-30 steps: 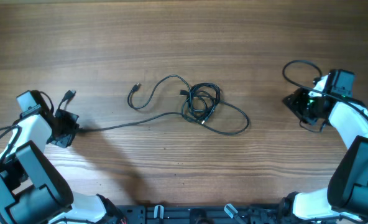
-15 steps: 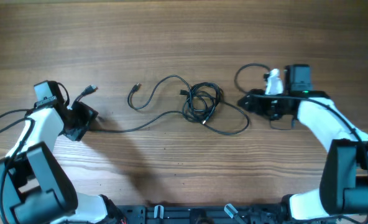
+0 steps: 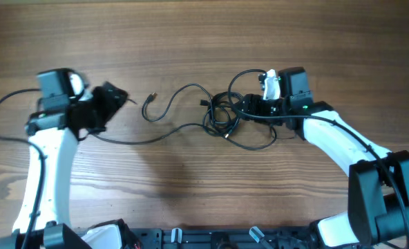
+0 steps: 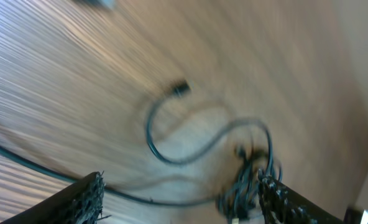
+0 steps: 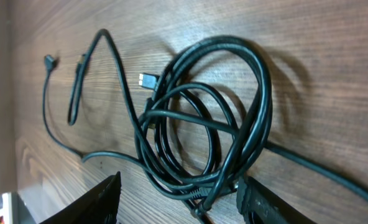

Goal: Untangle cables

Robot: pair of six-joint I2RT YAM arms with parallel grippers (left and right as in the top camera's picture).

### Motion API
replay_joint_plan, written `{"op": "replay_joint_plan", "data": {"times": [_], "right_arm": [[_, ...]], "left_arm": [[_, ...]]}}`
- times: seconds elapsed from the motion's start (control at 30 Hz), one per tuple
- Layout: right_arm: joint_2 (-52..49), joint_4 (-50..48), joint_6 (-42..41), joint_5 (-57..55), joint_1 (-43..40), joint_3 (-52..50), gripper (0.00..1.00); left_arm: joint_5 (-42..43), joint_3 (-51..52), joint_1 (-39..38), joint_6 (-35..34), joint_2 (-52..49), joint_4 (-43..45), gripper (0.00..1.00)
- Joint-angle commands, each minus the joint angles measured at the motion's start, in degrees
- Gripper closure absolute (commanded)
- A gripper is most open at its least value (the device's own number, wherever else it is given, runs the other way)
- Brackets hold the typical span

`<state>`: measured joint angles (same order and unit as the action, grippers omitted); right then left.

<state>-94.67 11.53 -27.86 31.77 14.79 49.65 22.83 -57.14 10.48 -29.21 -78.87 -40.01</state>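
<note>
Overhead, my left gripper (image 3: 112, 98) gapes empty above the brown wood-grain table (image 3: 191, 41). The thin black knotted cables (image 3: 222, 114) lie at my right gripper (image 3: 243, 108). Left wrist: blurred cables beyond spread fingers (image 4: 87, 199). Right wrist: jaws parted, cables reaching between them, ungripped.

Left wrist view blurred, cables (image 4: 245, 183) smeared; one runs off right wrist view's edge
</note>
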Motion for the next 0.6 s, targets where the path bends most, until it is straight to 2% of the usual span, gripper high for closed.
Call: {"op": "replay_joint_plan", "data": {"times": [0.0, 0.2, 0.27, 0.47, 0.57], "right_arm": [[-1.6, 0.2, -7.3, -5.5, 2.0, 1.0, 0.37], [-5.6, 1.6, -9.9, -7.4, 3.8, 1.0, 0.38], [-7.1, 1.2, -9.8, -7.4, 4.0, 1.0, 0.38], [-9.1, -0.4, -9.8, -7.4, 4.0, 1.0, 0.37], [-9.2, -0.7, -9.7, -7.4, 4.0, 1.0, 0.31]], "left_arm": [[-1.9, -0.1, -9.0, 0.5, -3.2, -1.3, 0.18], [-9.3, 0.0, -22.9, -1.7, -10.0, -1.0, 0.18], [-9.3, 0.0, -26.2, -2.0, -12.4, 0.3, 0.18], [-11.0, 0.0, -33.4, -12.3, -19.4, 5.1, 0.19], [-11.0, 0.0, -35.4, -14.2, -21.4, 7.9, 0.15]]}}
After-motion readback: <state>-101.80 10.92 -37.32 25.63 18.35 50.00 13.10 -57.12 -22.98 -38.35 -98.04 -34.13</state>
